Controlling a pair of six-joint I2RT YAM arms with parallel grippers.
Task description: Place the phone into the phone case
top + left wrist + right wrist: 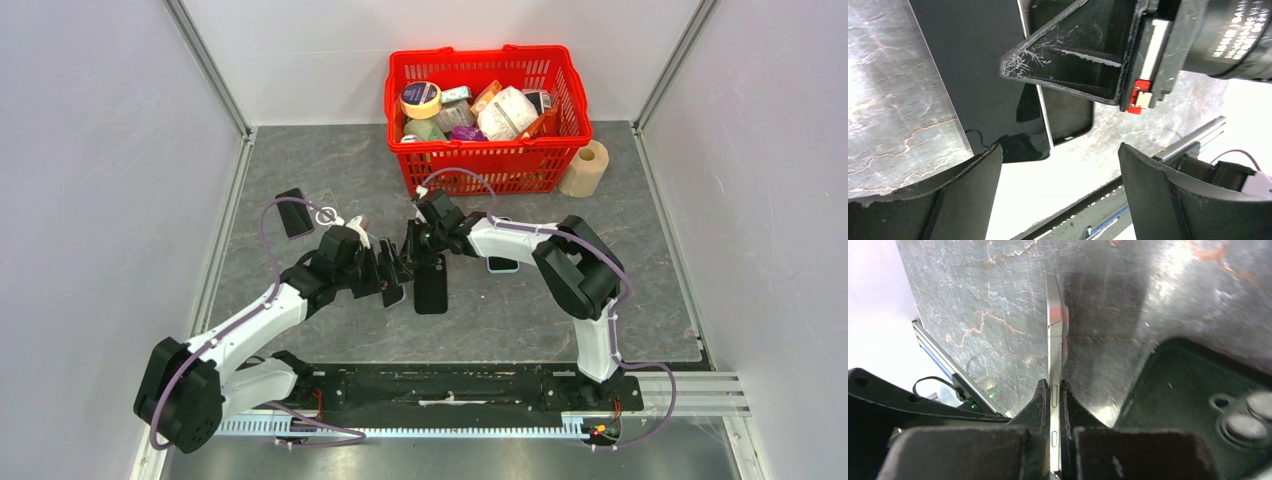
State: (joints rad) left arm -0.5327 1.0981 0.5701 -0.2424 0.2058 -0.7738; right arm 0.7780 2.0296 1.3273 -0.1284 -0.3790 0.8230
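Edgewise, phone (1053, 340) inside right gripper (1052, 392)

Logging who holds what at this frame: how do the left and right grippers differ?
The right gripper is shut on the phone, clamping its two flat faces. The left gripper is open, with nothing between its fingers. In the top view the right gripper sits slightly farther from the arm bases than the left gripper. Both are close together over the middle of the table.

A robotics lab cell: plain white enclosure walls (100, 150) on aluminium corner posts (211, 72) surround a grey marbled tabletop (520, 320).
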